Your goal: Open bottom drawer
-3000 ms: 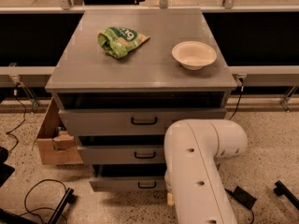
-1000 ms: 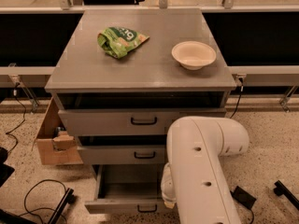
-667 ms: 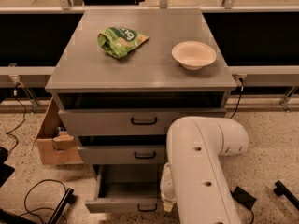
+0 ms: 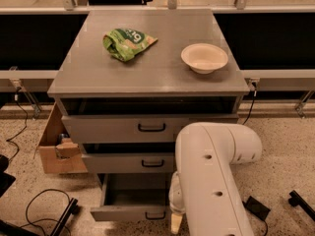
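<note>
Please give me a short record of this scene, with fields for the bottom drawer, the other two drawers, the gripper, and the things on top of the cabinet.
bottom drawer: pulled out, grey interior showing, nothing seen inside
middle drawer: front sits further back than the bottom one
top drawer: front also further back
gripper: low, just right of the bottom drawer's handle, partly hidden by the white arm
cabinet top: green bag left, white bowl right

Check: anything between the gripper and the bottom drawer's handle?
Nothing: in the camera view, only bare grey front of the bottom drawer separates its handle from the gripper, low just to the handle's right, beside the arm.
</note>
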